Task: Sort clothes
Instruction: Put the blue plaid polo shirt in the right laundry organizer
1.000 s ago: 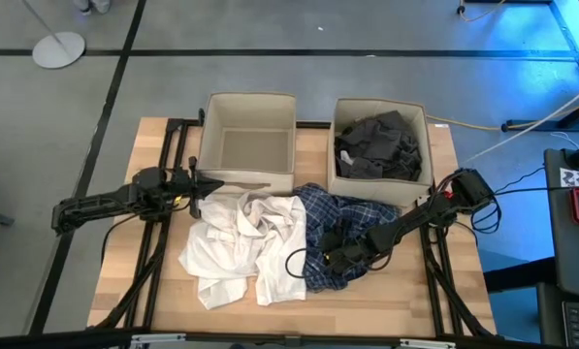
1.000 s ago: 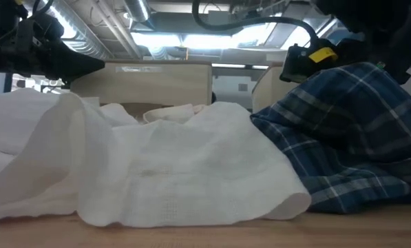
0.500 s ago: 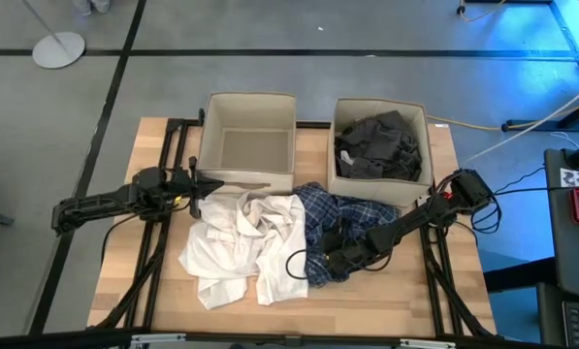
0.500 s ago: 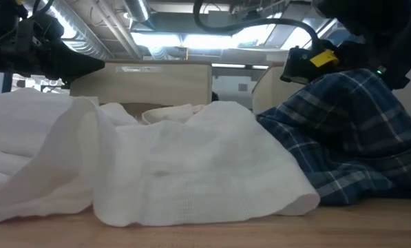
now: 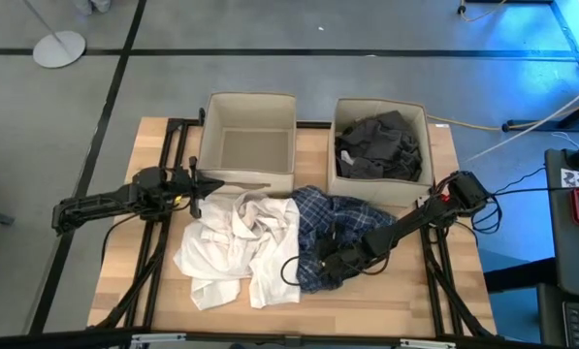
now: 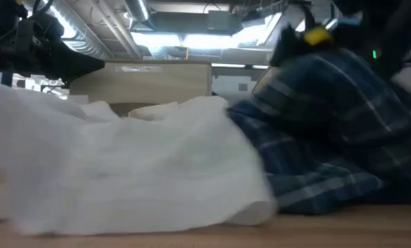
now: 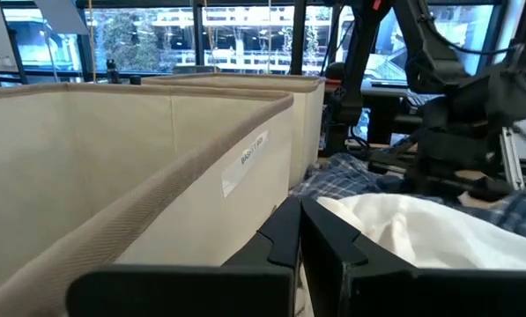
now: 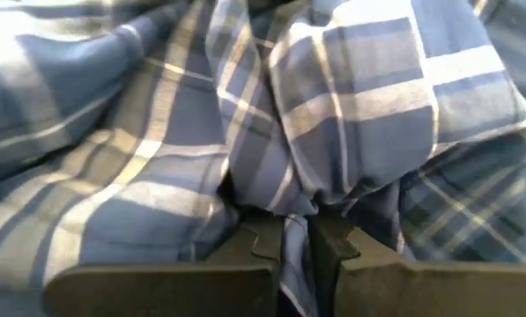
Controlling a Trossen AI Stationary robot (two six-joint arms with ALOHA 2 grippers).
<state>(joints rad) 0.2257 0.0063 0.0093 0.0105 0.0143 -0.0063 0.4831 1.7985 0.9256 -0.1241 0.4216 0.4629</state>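
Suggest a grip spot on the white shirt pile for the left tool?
Probably the raised fold at the top edge of the white shirts, nearest the left tool, coming from above on the left. That ridge stands up and lies clear of the plaid shirt, which the right tool has pinched.

Place: a robotics lab or test hall.
Floor: bare grey concrete [image 5: 299, 29] marked with dark tape lines.
Ceiling: exposed pipes and ducts [image 6: 133, 17] with strip lights.
Bench: wooden table [image 5: 153, 136] on a black frame, cables [image 5: 502, 131] trailing past its right edge.
Surroundings: large windows [image 7: 157, 35], and a round stand base [image 5: 58, 48] beyond the far-left corner.
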